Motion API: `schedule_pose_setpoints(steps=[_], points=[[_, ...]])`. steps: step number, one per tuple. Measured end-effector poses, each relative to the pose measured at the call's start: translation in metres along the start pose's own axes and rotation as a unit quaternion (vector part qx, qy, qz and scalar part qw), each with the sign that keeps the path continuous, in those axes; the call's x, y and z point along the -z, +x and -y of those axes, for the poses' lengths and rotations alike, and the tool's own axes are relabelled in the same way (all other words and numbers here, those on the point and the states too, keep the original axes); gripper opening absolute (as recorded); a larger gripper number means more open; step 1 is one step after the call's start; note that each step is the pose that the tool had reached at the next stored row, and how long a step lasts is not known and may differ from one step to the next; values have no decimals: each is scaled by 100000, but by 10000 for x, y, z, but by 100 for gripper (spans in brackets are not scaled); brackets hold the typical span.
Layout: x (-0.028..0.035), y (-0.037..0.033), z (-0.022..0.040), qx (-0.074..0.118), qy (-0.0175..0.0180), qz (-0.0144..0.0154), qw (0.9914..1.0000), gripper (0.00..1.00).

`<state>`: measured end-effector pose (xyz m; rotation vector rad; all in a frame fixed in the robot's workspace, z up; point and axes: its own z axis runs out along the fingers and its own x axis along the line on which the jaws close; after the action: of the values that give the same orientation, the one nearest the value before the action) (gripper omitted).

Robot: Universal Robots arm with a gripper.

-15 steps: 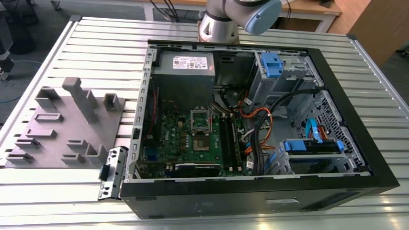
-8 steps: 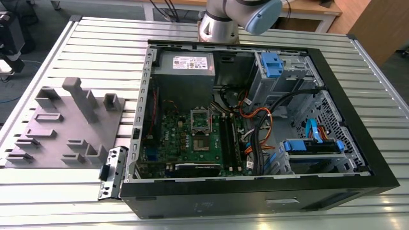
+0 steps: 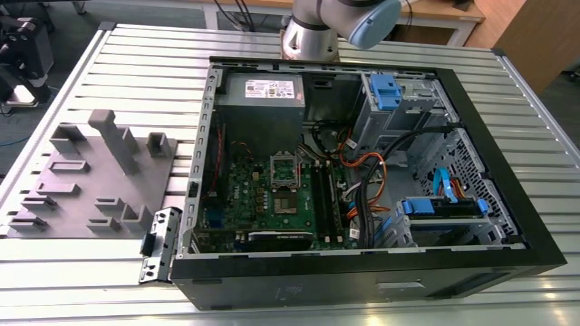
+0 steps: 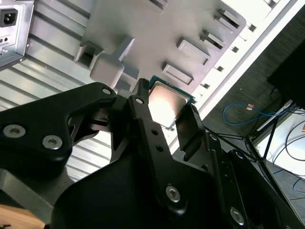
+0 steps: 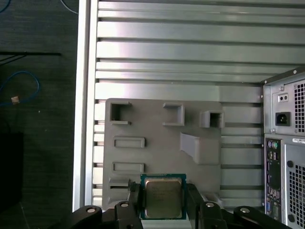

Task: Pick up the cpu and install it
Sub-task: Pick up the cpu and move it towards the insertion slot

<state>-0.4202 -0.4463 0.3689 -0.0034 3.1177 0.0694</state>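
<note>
Black jaws sit closest to the lens in both wrist views, drawn in on the cpu (image 5: 163, 198) from two opposite sides. They are open only as wide as the chip itself, one pad on each edge. The cpu (image 4: 167, 101) lies flat between them with its dull metal top facing the cameras, and its thin green rim shows on the free sides.

By the look of it, the chip hangs clear of the grey plastic tray (image 5: 157, 152) below it, over one edge of that tray rather than resting in a pocket. The tray (image 3: 68, 204) lies on the slatted metal surface (image 3: 136, 61), near the edge on the exterior view's left. The open computer case (image 3: 363, 268) takes the middle and the exterior view's right, with the green circuit board (image 3: 263, 204) flat on its floor.

As for handling, the chip should be very light and quite stiff, so it needs little squeeze. Its metal lid looks smooth and may slip if pinched on the faces. The underside, which is hidden, is likely the delicate part. The thin side edges are the sensible place to hold it, which is where the jaws have it now. A centred, level hold matters, since a tilted chip could twist between the pads.
</note>
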Motion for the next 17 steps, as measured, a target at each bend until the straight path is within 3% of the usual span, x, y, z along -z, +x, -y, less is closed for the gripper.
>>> schedule_pose_setpoints(steps=[2, 3, 17], points=[[-1, -39, 0, 1, -3, 4, 100000, 47], [-4, -123, 0, 2, -6, 8, 100000, 47], [-3, -153, 1, 8, -1, 2, 100000, 47]])
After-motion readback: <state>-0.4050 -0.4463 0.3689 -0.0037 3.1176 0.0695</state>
